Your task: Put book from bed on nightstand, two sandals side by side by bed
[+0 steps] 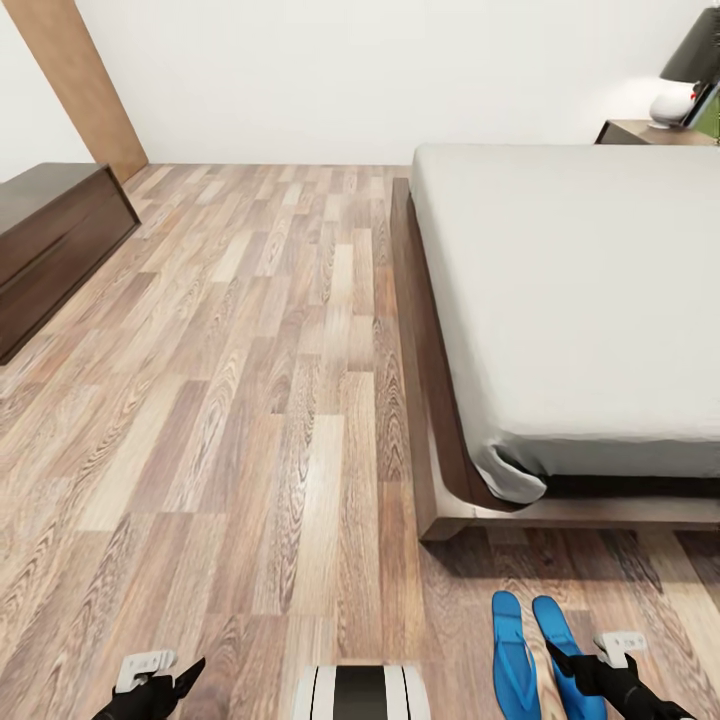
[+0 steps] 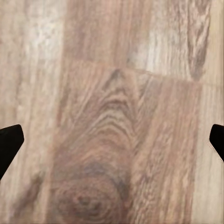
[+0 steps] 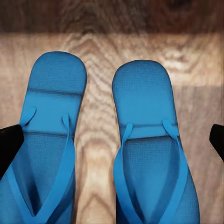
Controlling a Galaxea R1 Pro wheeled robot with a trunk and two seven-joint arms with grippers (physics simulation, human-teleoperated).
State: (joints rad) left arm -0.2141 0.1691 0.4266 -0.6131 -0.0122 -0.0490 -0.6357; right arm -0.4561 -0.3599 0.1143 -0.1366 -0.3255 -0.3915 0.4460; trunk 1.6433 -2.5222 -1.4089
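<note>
Two flat blue rubber flip-flop sandals (image 3: 56, 140) (image 3: 149, 144) lay side by side on the wood-plank floor (image 1: 250, 400) at 5 o'clock, just off the foot of the wide off-white bed (image 1: 570, 300); looked light, bendy, best pinched at a sole edge or strap. Right gripper (image 3: 112, 140) hung over them w/ jaws spread wide, empty; left gripper (image 2: 112, 140) same, over bare floor. Book not seen. Open floor 9–12 o'clock; dark low cabinet (image 1: 50, 240) at 10.

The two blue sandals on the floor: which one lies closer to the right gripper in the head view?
The right-hand sandal: the right gripper overlaps its toe end. The other sandal lies parallel beside it, further toward the robot's middle.
</note>
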